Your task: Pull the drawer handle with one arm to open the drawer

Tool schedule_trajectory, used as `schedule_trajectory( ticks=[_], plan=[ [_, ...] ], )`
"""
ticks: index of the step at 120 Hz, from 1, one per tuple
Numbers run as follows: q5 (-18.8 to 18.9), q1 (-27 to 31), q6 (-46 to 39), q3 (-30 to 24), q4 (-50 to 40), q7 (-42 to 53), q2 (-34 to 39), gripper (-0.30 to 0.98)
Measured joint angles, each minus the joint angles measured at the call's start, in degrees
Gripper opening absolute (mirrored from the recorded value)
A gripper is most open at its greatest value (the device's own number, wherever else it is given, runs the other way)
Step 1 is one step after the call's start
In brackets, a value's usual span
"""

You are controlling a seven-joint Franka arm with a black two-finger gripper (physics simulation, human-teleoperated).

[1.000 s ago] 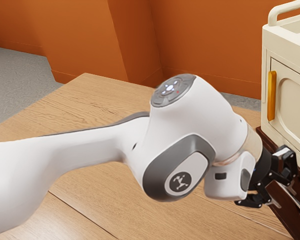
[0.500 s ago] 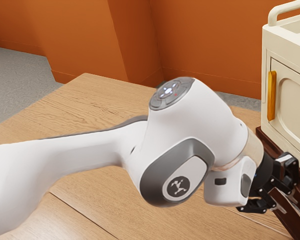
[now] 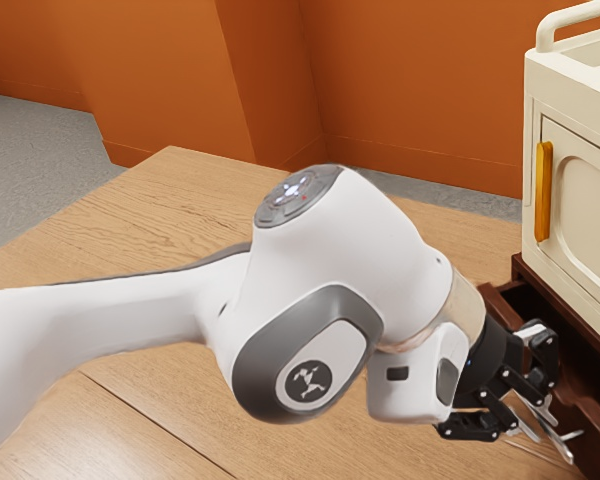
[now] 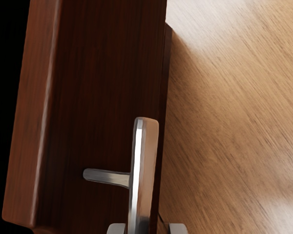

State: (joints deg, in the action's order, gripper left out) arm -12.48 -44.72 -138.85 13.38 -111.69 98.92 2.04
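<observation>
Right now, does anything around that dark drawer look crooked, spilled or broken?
No, nothing stands out. The drawer stands open, as the task intends, with my open gripper at its metal handle, which looks undamaged. I see no spill, and the cream cabinet's door above looks shut.

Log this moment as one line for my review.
task: pull drawer open | drawer: partly out | gripper: open, at handle | handle: between the fingers, not clamped | full travel: can't tell
</observation>
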Motion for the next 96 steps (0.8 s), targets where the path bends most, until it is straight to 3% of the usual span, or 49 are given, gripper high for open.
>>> schedule_trajectory(
  ticks=[96],
  plan=[
    [0.8, -0.1, -2.2, 0.1, -11.9, -0.9, 10.3, 0.01]
  ],
)
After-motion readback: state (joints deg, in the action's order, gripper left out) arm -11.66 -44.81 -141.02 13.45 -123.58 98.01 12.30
